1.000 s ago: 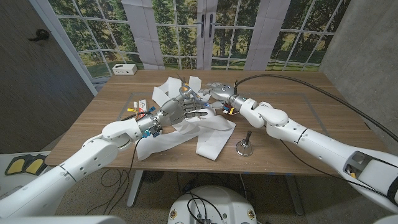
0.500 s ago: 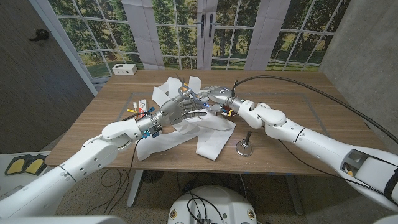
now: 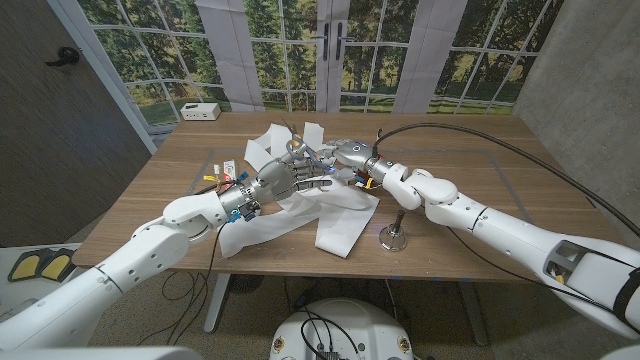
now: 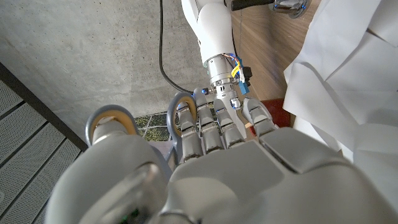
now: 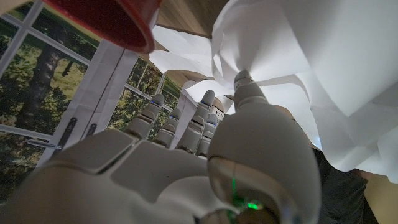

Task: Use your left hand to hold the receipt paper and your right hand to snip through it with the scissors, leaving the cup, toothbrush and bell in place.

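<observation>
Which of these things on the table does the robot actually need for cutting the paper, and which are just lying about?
Needed: receipt paper, what looks like a scissors handle, left hand, right hand.
Lying about: bell, red cup, white box at the table's far edge.

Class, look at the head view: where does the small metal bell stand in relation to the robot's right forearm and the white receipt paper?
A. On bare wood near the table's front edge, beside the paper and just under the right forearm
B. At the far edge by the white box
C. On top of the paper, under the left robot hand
A: the bell stands on bare wood near the front edge of the table, beside the receipt paper.
</observation>
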Controlling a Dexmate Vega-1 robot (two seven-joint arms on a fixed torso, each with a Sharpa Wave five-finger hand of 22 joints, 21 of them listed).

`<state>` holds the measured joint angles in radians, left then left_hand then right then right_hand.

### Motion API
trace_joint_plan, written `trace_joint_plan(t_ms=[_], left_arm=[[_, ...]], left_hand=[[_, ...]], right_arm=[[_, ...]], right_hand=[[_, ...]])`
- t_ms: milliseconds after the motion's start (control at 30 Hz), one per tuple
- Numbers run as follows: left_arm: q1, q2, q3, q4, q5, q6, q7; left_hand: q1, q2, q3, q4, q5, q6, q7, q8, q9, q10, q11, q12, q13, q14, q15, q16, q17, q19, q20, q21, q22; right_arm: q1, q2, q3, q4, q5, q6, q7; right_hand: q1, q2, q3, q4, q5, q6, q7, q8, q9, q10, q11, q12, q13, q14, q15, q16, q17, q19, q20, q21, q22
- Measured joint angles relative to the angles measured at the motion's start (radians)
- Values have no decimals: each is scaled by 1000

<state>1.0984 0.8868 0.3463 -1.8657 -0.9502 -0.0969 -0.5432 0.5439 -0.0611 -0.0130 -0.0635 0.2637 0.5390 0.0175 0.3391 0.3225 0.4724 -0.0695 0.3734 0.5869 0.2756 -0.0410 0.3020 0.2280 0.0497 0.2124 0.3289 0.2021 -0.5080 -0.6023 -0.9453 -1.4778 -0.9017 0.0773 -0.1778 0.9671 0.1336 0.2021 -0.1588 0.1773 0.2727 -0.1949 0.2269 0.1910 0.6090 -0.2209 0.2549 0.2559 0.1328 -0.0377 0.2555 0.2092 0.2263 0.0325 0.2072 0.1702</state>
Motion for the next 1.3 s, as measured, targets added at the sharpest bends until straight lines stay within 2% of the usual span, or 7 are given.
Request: trace_joint_plan(t_ms=[167,233,500,600,833,1000,1300], left_arm=[[4,1,-2,0,-1,-3,0],[5,1,-3,0,-1,-3,0],[8,0,-4,3,-2,-9,-3],[8,0,-4,5,-2,-10,-6],[9,0,-6,8,-3,-13,-11],[11,0,-8,10,-4,-14,-12],[13,2,-12,13,-6,-16,-15]], left_hand=[[0,0,0,0,0,-5,-5,-3,0,0,0,-3,0,0,0,0,0,0,0,0,0],[0,0,0,0,0,-5,-5,-3,0,0,0,-4,0,0,0,0,0,0,0,0,0],[0,0,-4,4,0,-5,-5,-3,0,0,0,-4,0,3,4,0,0,0,0,-1,0],[-5,5,-4,4,0,-5,-5,-3,0,0,0,-4,0,6,1,0,0,0,0,-4,0],[-1,9,-4,4,0,-5,-6,-3,0,0,0,-4,0,7,0,-8,0,0,0,-4,0],[-1,9,-4,4,0,-8,-3,-3,0,0,0,-4,3,7,0,-8,0,6,-6,-4,0],[-1,9,-4,4,0,-8,-3,-3,0,2,2,-4,4,7,0,-8,2,11,0,-4,0]], right_arm=[[0,9,-6,33,2,12,-47],[0,9,-6,33,2,14,-54],[6,18,-21,59,-1,25,-78],[12,23,-28,72,-5,31,-90],[31,43,-50,120,-9,39,-117],[44,52,-62,144,-10,50,-127],[66,69,-86,202,-10,64,-164]], right_hand=[[15,-2,1,-1,0,28,-3,0,0,30,-1,4,3,16,-2,8,3,12,-9,0,0],[15,-2,1,-1,0,33,-2,0,0,38,1,5,6,18,-3,8,3,17,-4,0,0],[21,-6,1,-1,0,33,-2,0,0,38,1,5,7,23,2,8,3,21,-7,-2,0],[35,8,5,3,0,37,-5,0,0,38,1,4,7,23,2,15,7,21,-7,-4,0],[56,10,13,3,0,44,-12,0,0,47,-1,0,10,23,1,15,7,24,-19,-4,0],[82,13,13,3,0,62,-5,-11,0,58,0,-3,11,46,0,27,12,62,-67,-4,-2],[111,31,33,22,0,144,-12,-4,0,138,1,-8,11,99,0,58,21,65,-70,-8,0]])
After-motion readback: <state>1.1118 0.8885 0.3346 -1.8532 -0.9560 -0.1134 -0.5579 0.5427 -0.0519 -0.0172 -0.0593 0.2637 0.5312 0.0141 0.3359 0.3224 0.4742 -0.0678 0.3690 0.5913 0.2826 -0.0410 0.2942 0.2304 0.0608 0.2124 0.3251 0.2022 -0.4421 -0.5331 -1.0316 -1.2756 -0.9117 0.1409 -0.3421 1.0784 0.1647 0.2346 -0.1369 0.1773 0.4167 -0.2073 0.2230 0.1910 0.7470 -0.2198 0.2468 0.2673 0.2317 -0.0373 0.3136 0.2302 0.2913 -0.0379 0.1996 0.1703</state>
